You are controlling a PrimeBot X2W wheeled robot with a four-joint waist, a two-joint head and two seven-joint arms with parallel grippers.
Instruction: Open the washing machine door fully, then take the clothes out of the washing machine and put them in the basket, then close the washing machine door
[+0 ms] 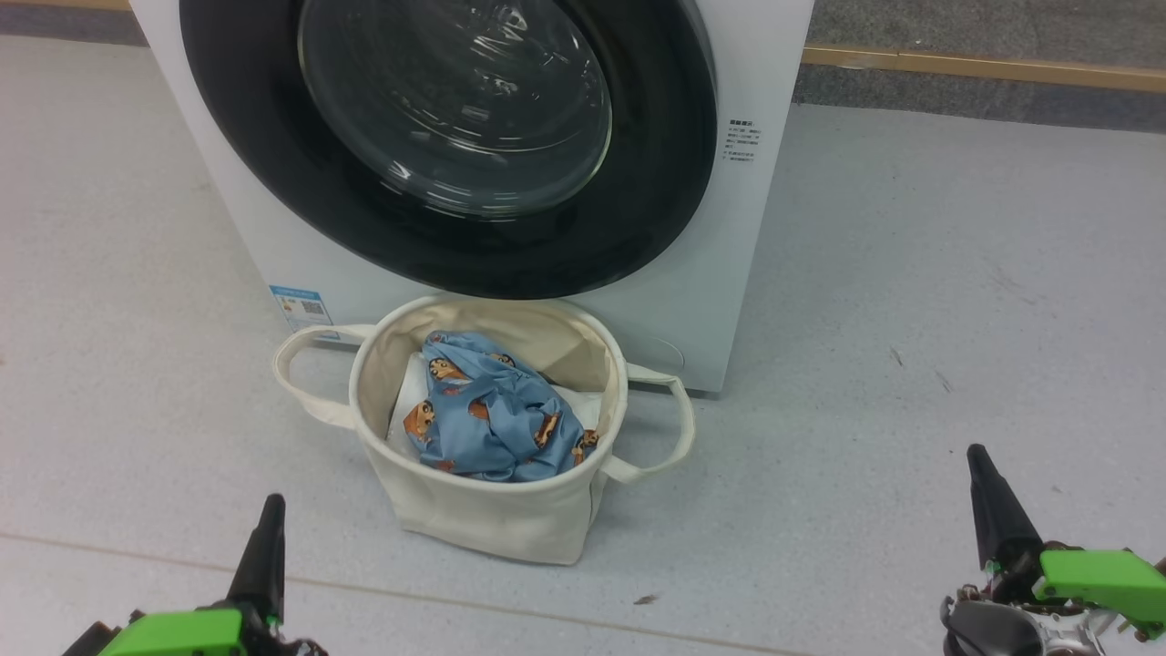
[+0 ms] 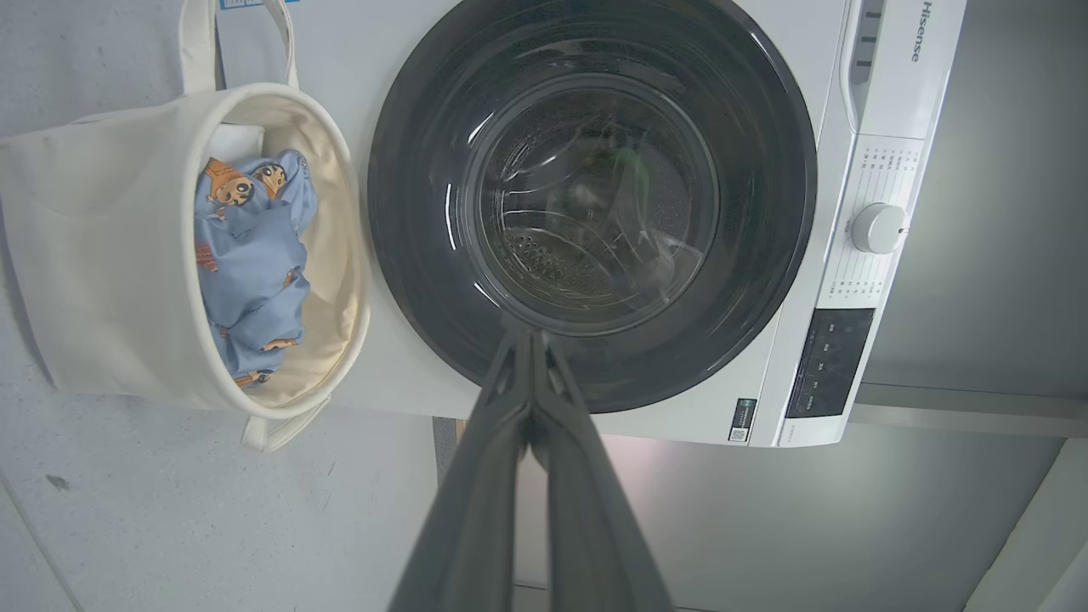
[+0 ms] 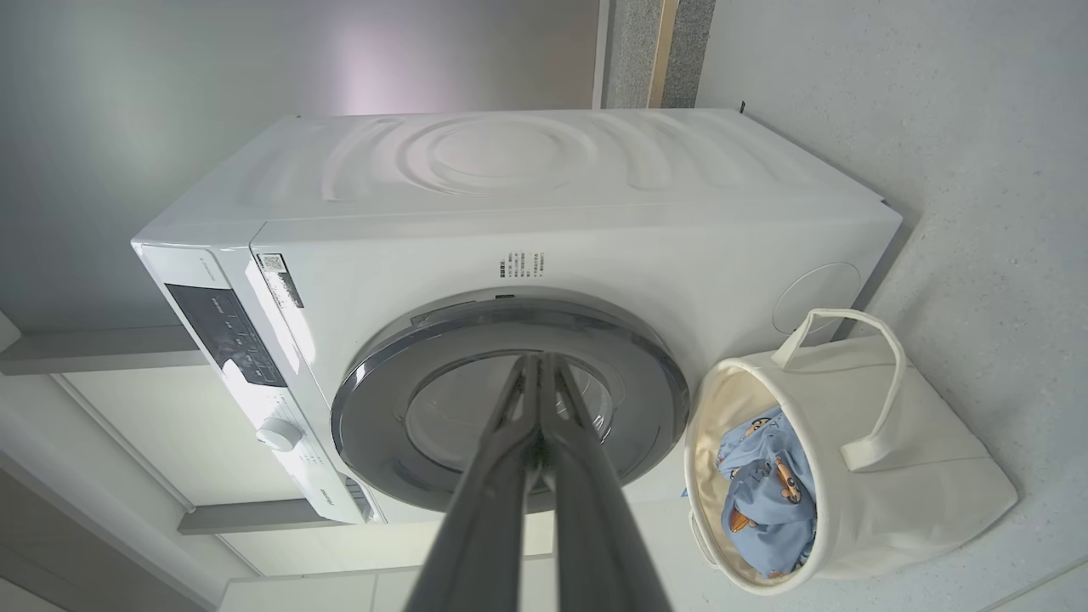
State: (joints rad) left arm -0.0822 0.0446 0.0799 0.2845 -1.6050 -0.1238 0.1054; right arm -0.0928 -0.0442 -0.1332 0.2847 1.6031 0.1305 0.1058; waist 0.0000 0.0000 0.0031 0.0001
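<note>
- clothes (image 1: 496, 410): blue printed garment, bunched in the basket (image 1: 492, 524), lying on a white sheet (image 1: 405, 401)
- basket stands on the floor (image 1: 911, 273) just in front of the washing machine (image 1: 692, 301), below the door
- washing machine door (image 1: 446, 118): looks flush shut; through the glass the drum looks empty
- step: judging by this, all three parts look done, end of task; nothing left to grasp
- next move: likely just park the arms; if the latch isn't fully caught, a push on the black rim would do it, but I can't tell from here
- left gripper (image 1: 271, 510): fingers pressed together, holding nothing, low and well clear of the basket
- right gripper (image 1: 979, 460): same, pressed together, empty, well off to the right
- writing: "Hisense" (image 2: 925, 32) on the top panel near the knob (image 2: 878, 228)
- blue sticker (image 1: 301, 310) with QR code and small text label (image 1: 742, 141): too small to read
</note>
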